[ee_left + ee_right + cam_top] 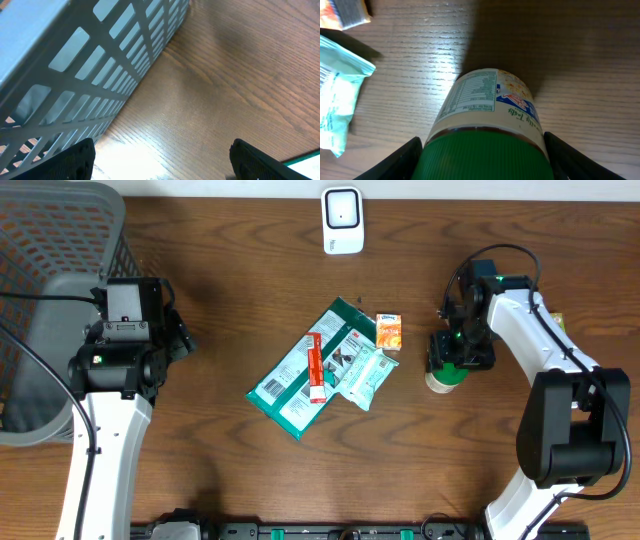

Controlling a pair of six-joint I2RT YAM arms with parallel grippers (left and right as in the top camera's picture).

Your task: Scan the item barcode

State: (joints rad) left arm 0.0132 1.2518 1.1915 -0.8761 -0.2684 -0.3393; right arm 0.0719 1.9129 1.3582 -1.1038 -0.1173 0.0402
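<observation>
Big grey basket sits right beside our left gripper, which hangs wide open and empty, parked out of the way we reckon. The packet pile lies off to the left of the right gripper. That one straddles the green-lidded jar, fingers either side of the lid; clamped or not, we can't tell. The scanner stands well apart, further out and leftward.

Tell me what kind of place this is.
Most likely a mock shop checkout set up on a test bench: a white barcode scanner stands at the far edge of the wooden table, packaged goods lie in a pile mid-table, and a grey mesh basket sits at one side.
</observation>
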